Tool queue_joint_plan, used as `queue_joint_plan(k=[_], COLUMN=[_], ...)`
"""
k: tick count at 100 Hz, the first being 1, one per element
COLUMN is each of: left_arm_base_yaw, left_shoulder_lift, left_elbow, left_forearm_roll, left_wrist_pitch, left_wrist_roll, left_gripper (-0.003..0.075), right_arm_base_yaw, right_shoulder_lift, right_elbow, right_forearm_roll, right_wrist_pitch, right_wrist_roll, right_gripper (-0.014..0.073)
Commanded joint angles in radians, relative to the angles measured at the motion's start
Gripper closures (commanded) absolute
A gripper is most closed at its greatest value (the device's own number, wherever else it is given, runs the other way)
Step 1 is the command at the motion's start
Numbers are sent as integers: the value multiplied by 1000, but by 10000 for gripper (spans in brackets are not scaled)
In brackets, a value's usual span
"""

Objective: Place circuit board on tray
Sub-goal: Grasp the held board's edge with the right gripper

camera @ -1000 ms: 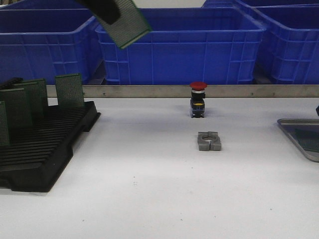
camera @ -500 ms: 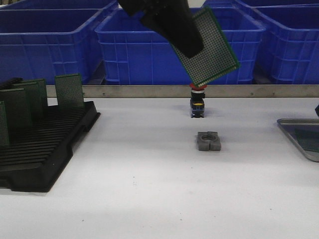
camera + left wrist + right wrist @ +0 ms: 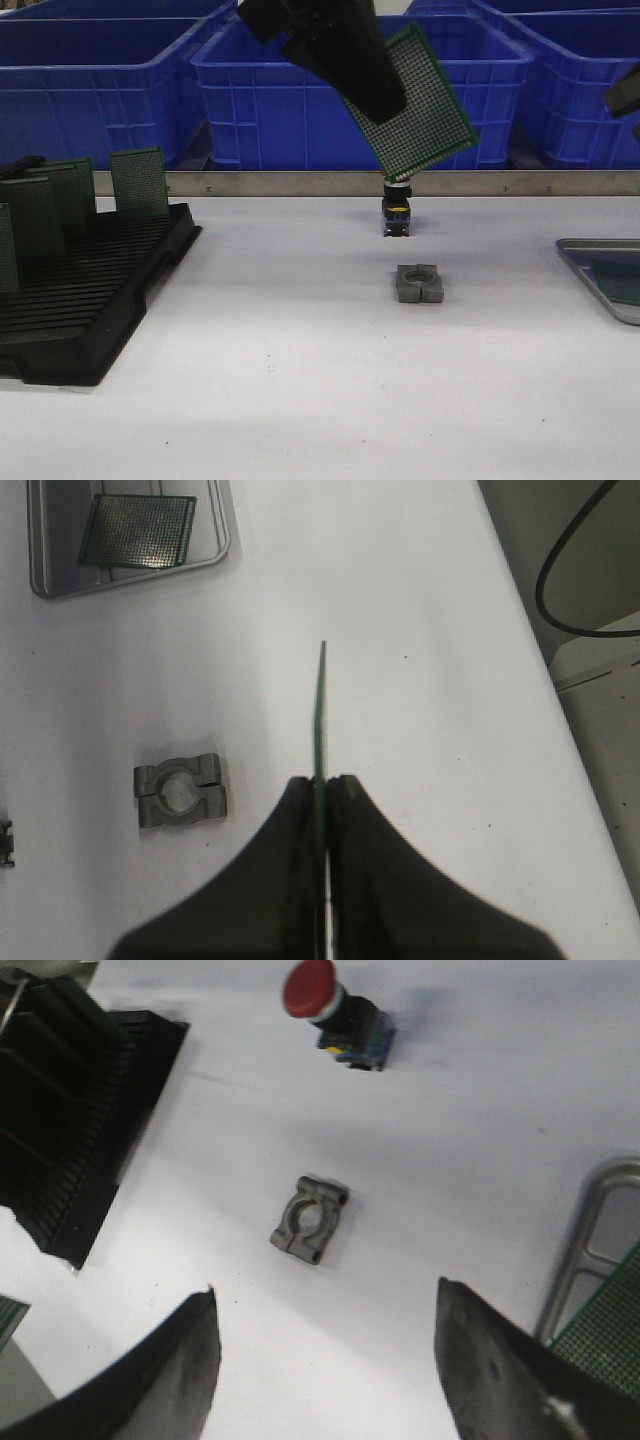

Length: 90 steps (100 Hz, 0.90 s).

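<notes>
Surface: white table [image 3: 300, 360], matt, faint specks; a metal rail [image 3: 300, 183] runs along its far edge; in the left wrist view the table's edge gives way to a grey floor with a black cable [image 3: 570, 580]
Room: blue bins [image 3: 360, 95] stand in a row behind the rail
Rack: black slotted rack [image 3: 90, 300] at the table's left, several green boards upright in its slots
Table centre: red push button [image 3: 335, 1010] near the rail; grey metal clamp block [image 3: 419, 283] just in front of it, apart from it
Left gripper [image 3: 323, 805]: fingers pressed together on the circuit board [image 3: 415, 100]; board held in the air, tilted, above the push button and in front of the middle bin
Right gripper [image 3: 325, 1360]: fingers spread wide, nothing between them, above the table between clamp block and tray
Tray [image 3: 600, 262]: at the table's right edge, well apart from the held board; a second green board [image 3: 137, 530] lies flat in it
Hidden or cut off: tray cropped by the frame edge in the front view; button's red cap covered there by the held board; rack cropped at the left; right arm shows only as a dark sliver at the front view's upper right
</notes>
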<state>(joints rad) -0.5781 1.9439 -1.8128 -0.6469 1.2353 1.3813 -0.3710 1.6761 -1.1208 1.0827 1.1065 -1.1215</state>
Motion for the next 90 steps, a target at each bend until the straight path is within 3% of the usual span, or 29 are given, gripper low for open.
queue_joint_plan(k=[1, 26, 70, 90], left_arm_base_yaw=[-7, -7, -7, -7], left_shoulder_lift=[-56, -56, -56, -56], left_elbow=[-27, -27, -27, -27], left_forearm_roll=[-60, -60, -60, -60], left_wrist_pitch=[40, 40, 40, 40], left_wrist_roll=[-10, -10, -10, -10], left_gripper=[738, 738, 738, 738], right_arm_base_yaw=[10, 104, 293, 372], right_shoulder_lift=[-79, -164, -189, -188], right_elbow=[-26, -25, -25, -25], right_forearm_roll=[67, 47, -14, -24], right_wrist_pitch=[94, 201, 202, 132], right_wrist_roll=[-97, -227, -320, -338], right_gripper=[106, 106, 106, 106])
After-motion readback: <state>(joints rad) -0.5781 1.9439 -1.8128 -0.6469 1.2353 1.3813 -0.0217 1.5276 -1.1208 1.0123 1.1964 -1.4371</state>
